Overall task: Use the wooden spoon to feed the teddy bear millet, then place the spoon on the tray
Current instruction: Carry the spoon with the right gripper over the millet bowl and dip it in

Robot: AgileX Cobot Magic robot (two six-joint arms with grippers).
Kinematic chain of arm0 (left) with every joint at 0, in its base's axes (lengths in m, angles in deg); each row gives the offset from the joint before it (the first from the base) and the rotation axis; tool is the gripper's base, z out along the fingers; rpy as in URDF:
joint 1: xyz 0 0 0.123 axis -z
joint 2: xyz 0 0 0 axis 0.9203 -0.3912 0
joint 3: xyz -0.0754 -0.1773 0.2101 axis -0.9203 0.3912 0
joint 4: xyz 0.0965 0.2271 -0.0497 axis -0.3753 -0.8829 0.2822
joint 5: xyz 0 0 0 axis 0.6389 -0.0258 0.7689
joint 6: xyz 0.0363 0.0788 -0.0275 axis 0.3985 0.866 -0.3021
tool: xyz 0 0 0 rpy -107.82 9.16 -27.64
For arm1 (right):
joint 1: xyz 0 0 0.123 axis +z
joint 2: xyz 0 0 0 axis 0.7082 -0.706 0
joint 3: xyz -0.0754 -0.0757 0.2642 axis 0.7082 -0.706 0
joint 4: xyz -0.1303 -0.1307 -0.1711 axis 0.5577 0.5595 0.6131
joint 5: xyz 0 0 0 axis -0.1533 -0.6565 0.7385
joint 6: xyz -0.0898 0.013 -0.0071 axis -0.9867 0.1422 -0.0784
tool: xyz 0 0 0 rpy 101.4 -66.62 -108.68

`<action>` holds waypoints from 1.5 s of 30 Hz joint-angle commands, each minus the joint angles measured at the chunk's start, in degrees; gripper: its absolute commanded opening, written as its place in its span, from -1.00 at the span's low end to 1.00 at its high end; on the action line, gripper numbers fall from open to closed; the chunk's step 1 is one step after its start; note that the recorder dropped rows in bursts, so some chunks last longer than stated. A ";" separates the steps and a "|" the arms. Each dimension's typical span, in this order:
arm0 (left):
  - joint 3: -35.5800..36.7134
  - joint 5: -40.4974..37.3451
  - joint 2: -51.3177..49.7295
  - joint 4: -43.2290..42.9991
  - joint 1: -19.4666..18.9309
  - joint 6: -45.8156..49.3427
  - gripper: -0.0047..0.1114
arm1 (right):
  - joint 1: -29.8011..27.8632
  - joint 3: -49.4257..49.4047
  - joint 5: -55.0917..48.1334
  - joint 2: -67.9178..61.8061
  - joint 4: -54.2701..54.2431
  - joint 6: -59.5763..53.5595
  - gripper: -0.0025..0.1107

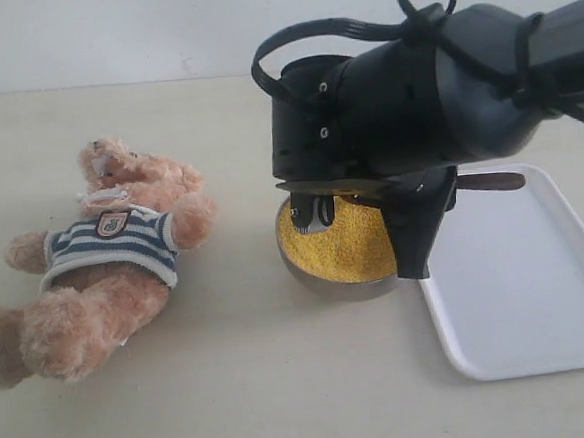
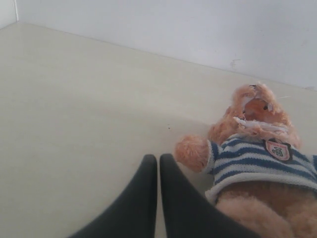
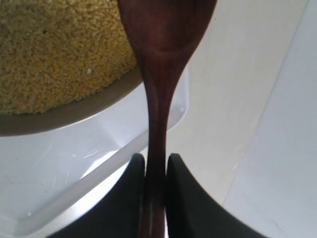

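Observation:
The teddy bear (image 1: 109, 257) (image 2: 257, 153) lies on its back at the left, in its striped shirt. A metal bowl (image 1: 305, 268) (image 3: 74, 111) heaped with yellow millet (image 1: 349, 240) (image 3: 54, 54) stands mid-table beside the white tray (image 1: 528, 293) (image 3: 74, 163). My right gripper (image 1: 402, 186) (image 3: 156, 157) is shut on the handle of the wooden spoon (image 1: 495, 181) (image 3: 158, 64). It holds the spoon level, with the spoon's bowl over the millet and the handle end over the tray. My left gripper (image 2: 158, 157) is shut on nothing, up in the air away from the bear, and is outside the exterior view.
The pale tabletop (image 1: 253, 382) runs back to a white wall (image 1: 108, 31). The right arm's black body and cables (image 1: 413, 90) hang over the bowl and hide its far rim.

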 commanded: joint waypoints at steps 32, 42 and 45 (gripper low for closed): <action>-0.21 0.44 0.19 -0.15 -0.12 0.19 -0.85 | 0.05 0.67 -0.38 -3.25 -0.86 -1.78 -0.96; -0.21 0.44 0.19 -0.15 -0.12 0.19 -0.85 | 0.05 0.67 -0.38 -3.25 -3.63 -1.64 -0.96; -0.21 0.44 0.19 -0.15 -0.12 0.19 -0.85 | 0.05 0.67 -0.38 -3.14 -3.96 -0.39 -0.96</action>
